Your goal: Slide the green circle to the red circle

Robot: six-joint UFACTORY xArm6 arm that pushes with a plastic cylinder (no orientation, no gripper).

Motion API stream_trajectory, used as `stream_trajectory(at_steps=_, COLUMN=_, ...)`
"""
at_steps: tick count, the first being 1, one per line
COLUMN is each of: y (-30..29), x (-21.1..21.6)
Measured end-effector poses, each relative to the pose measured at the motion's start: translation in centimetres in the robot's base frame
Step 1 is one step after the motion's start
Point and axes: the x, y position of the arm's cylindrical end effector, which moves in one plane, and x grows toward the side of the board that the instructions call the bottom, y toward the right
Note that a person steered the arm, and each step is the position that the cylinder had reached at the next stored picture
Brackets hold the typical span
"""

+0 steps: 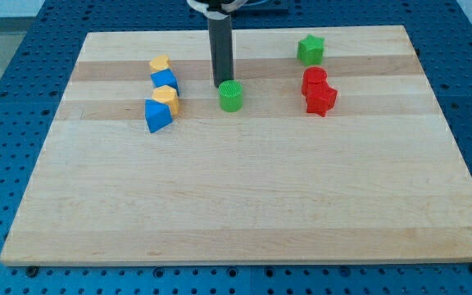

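The green circle [231, 96] stands on the wooden board [244, 205], a little above its middle. My tip [221, 85] is just above and left of the green circle, touching or nearly touching it. The red circle [314, 80] sits to the view's right of the green circle, with a red star [321, 100] touching it just below.
A green star [310, 50] lies near the view's top right. At the view's left stand a yellow heart [160, 64], a blue block [165, 79], a yellow block [166, 98] and a blue triangle [158, 115] in a cluster. Blue pegboard [6, 164] surrounds the board.
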Motion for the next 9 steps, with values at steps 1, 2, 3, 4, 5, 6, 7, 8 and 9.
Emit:
stream_trajectory(at_steps=1, y=-4.1, x=0.0)
stream_trajectory(at_steps=2, y=-5.9, x=2.4)
stream_trajectory(at_steps=3, y=-4.8, x=5.5)
stream_trajectory(at_steps=4, y=-0.6, x=5.6)
stream_trajectory(at_steps=5, y=3.4, x=5.4)
stream_trajectory(at_steps=6, y=1.3, x=5.4)
stream_trajectory(at_steps=7, y=-1.9, x=4.8)
stream_trajectory(at_steps=8, y=-0.5, x=3.3)
stream_trajectory(at_steps=9, y=4.1, x=2.9)
